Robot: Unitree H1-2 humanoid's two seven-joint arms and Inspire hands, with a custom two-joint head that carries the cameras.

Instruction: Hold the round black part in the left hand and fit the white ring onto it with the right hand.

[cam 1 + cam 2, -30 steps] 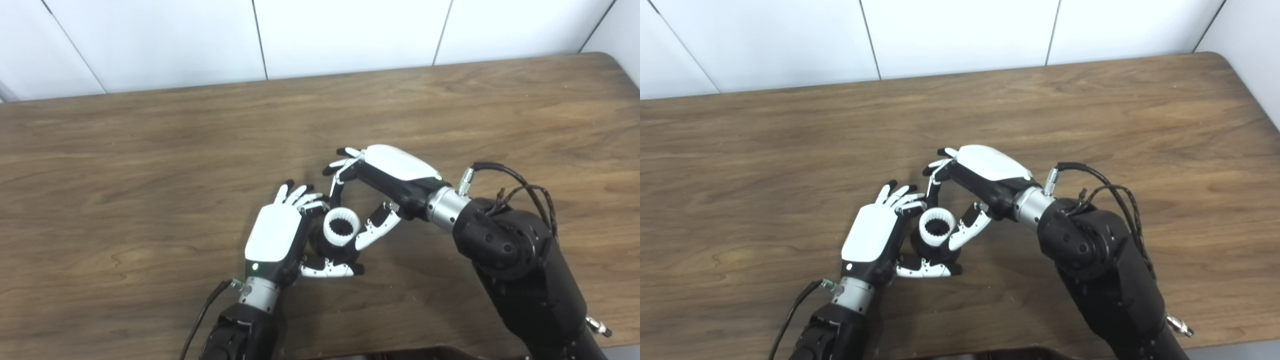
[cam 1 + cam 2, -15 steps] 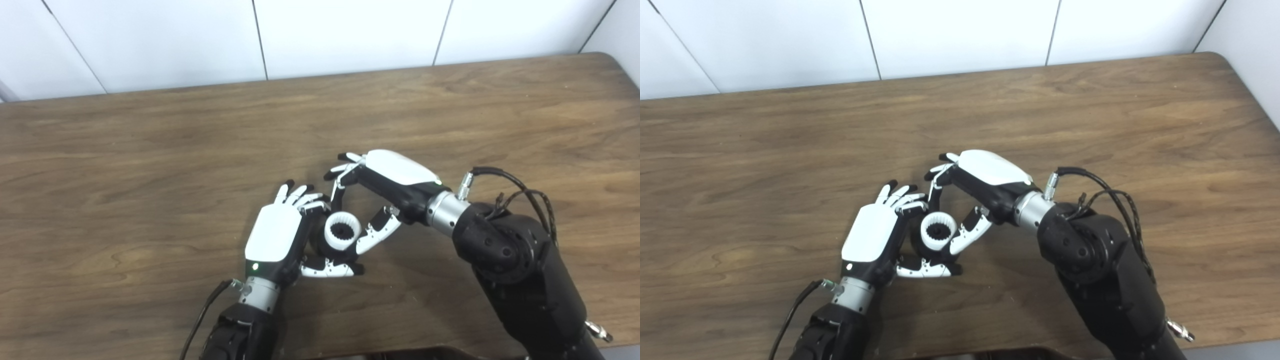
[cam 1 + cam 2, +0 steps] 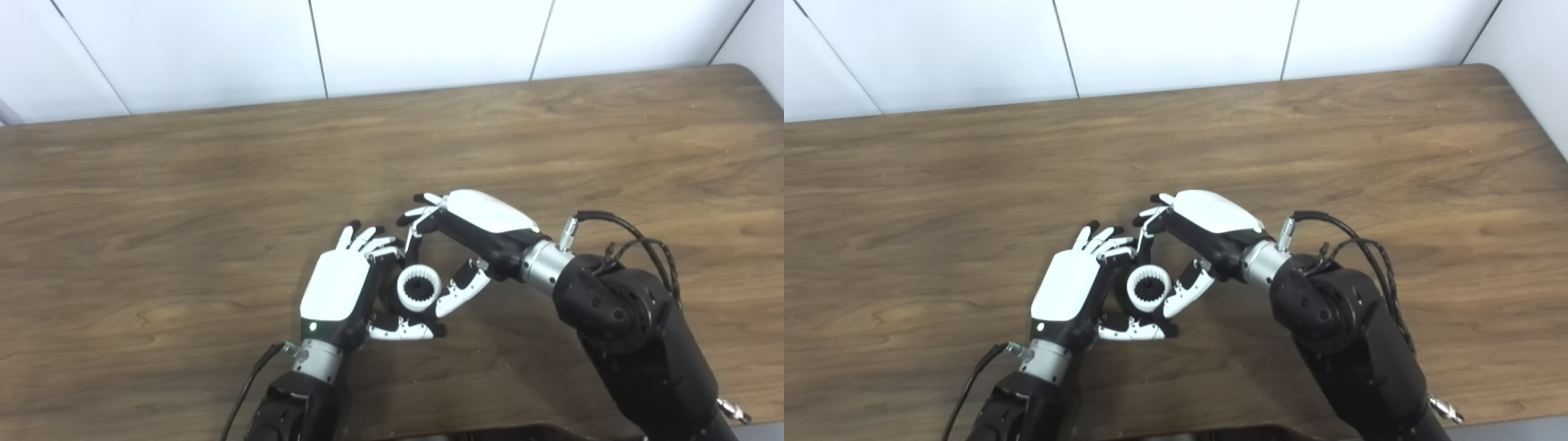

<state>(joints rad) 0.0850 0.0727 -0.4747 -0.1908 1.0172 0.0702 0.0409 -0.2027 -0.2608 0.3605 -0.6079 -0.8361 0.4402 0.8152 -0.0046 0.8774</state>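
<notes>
the left hand [image 3: 335, 293] lies low on the wooden desk [image 3: 184, 202], white back turned up, its arm coming in from the bottom edge left of centre. its fingers [image 3: 361, 237] reach away from the camera along the left side of the black part [image 3: 388, 296], and its thumb [image 3: 401, 331] lies across the near side, so the hand is wrapped around that part and grips it. only slivers of the black part show, between the palm and the ring.

the white ring [image 3: 419, 288] sits on top of the black part, facing up, with small teeth round its inner edge and a dark toothed centre showing through the hole. how far down it is seated cannot be told from these views.

the right hand [image 3: 1206, 229] comes in from the right, wrist raised and palm tilted down over the ring. its fingers [image 3: 1146, 222] curl down at the far side of the ring, just beside the left hand's fingertips, while its thumb [image 3: 1188, 294] lies against the ring's near right edge. the ring is pinched between them, so the right hand grips the ring.

black cables [image 3: 618, 236] loop over the right forearm near the wrist, and a thinner cable [image 3: 245, 386] trails from the left wrist. white wall panels [image 3: 429, 37] stand behind the desk's far edge.
</notes>
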